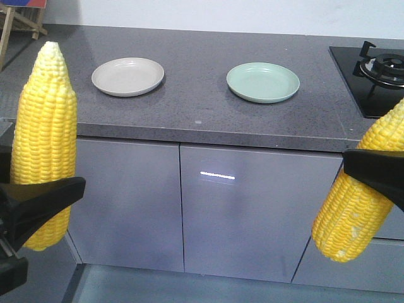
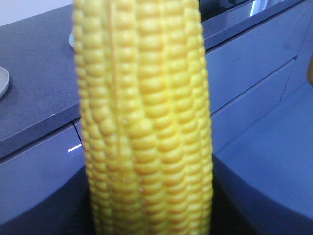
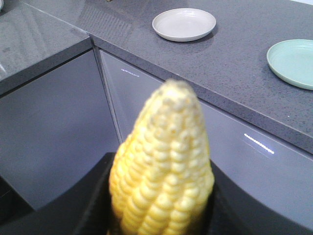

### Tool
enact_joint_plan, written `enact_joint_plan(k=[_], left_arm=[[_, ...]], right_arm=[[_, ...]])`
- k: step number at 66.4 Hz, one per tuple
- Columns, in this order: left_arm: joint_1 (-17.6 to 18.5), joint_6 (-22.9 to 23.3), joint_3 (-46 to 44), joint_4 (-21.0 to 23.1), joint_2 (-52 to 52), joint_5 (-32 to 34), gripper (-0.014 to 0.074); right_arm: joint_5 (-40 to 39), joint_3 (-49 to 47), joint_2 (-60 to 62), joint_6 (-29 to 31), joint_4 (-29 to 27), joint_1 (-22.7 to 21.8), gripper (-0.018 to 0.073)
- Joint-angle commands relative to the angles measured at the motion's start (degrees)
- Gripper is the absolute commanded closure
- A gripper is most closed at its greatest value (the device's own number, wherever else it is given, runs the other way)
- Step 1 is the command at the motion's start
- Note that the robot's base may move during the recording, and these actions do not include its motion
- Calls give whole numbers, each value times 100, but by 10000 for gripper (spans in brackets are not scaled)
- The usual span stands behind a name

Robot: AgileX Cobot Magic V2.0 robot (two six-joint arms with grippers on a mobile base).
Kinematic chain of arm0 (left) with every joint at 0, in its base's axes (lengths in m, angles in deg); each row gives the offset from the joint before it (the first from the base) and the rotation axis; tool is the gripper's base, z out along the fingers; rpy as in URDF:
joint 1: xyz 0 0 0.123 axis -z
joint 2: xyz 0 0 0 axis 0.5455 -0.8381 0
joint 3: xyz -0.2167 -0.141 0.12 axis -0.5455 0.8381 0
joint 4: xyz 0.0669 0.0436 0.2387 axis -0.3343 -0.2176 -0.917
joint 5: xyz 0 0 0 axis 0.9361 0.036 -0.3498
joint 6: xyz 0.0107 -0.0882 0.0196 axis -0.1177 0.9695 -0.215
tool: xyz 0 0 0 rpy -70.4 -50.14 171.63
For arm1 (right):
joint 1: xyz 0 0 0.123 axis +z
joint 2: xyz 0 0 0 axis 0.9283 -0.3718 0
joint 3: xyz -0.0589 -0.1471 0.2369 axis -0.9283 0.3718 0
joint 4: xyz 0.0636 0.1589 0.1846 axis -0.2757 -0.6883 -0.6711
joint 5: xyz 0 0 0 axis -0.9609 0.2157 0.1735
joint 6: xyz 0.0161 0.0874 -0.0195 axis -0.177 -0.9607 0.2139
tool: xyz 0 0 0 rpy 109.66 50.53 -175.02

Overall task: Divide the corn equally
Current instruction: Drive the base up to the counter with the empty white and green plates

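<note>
Two cobs of corn are in view, both held out in front of the counter. My left gripper is shut on one corn cob, which stands upright with its pale tip up. This cob fills the left wrist view, with dark fingers at both sides. My right gripper is shut on the other corn cob, which is tilted with its blunt end down and to the left. In the right wrist view its tip points up from between the black fingers.
A beige plate and a pale green plate sit bare on the grey countertop; both also show in the right wrist view, beige and green. A black gas hob is at the right. Grey cabinet doors run below.
</note>
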Motion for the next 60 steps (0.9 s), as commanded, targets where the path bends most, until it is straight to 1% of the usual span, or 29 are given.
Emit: enact_joint_plan(k=[1, 60], left_arm=[[0, 12, -157, 46, 36, 408, 337], [0, 12, -157, 46, 36, 408, 337]], right_arm=[[-348, -143, 15, 21, -157, -8, 363], [-348, -143, 15, 21, -157, -8, 363]])
